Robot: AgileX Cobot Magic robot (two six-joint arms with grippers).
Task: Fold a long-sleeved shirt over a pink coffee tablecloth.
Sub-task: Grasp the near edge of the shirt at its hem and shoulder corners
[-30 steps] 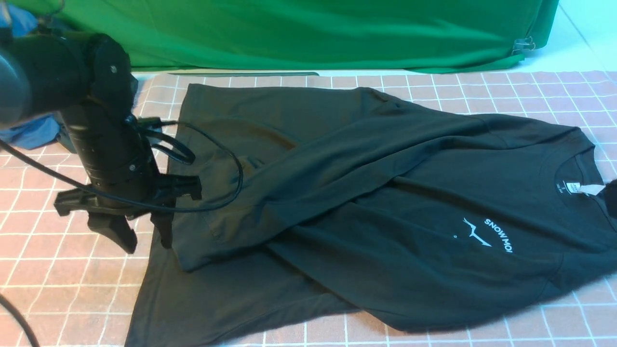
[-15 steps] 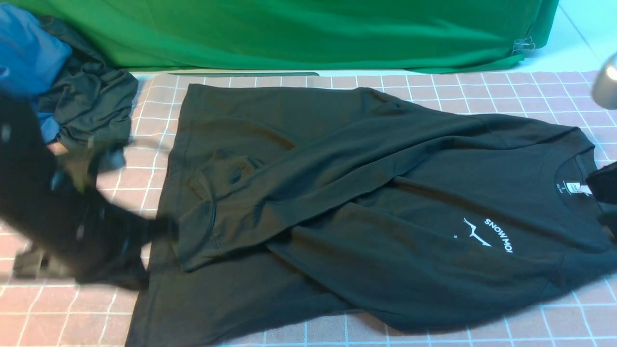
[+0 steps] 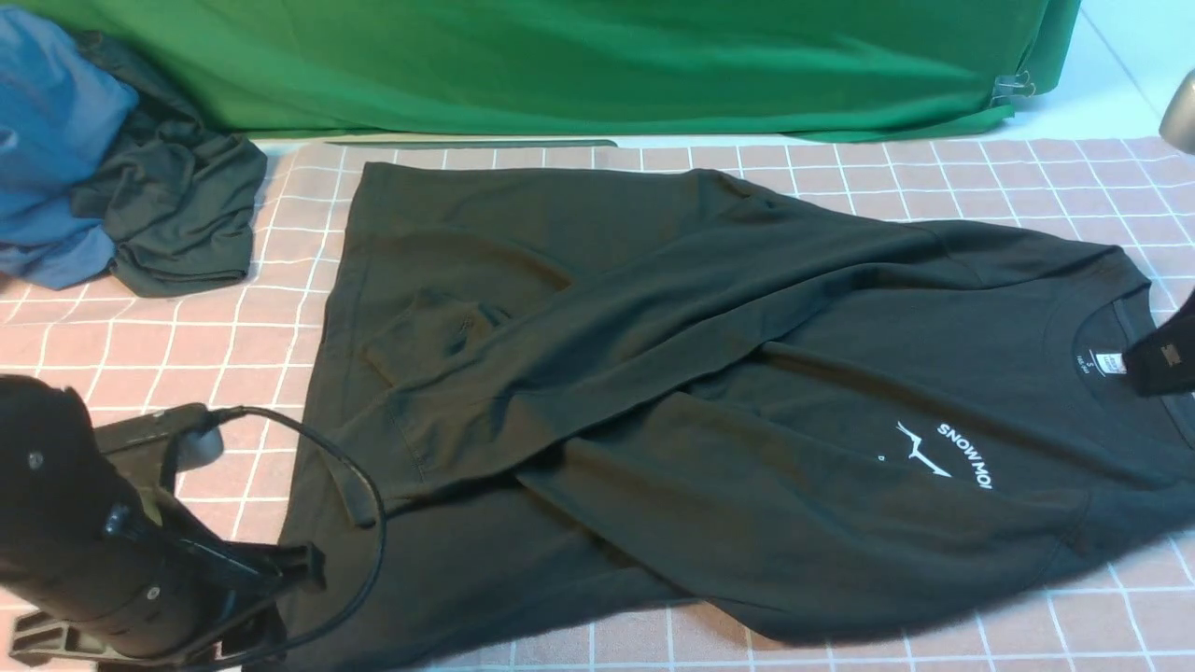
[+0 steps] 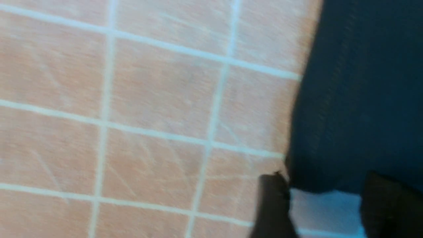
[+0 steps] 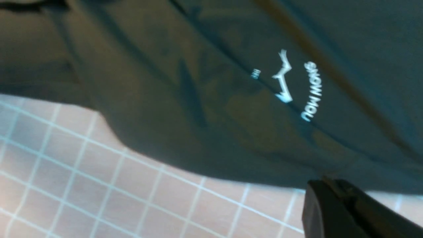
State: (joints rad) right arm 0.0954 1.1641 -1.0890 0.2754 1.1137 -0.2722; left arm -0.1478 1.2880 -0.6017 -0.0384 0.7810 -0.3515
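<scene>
Long-sleeved, white-printed black crew-neck shirt [image 3: 653,373] lies spread on the dusty pink, white-gridded tablecloth [image 3: 140,345], both sleeves folded across its body. At the shirt's nearest hem corner the left gripper [image 4: 325,181] hovers, fingers spread. At its collar the right gripper [image 5: 325,188] is pressed together. Beyond the hem lie a crumpled dark grey-green garment [image 3: 177,215] and a blue garment [image 3: 47,121], then a plain green cloth [image 3: 607,65].

Matt cloth shirt [image 3: 653,373], woven pink tablecloth [image 3: 140,345]
</scene>
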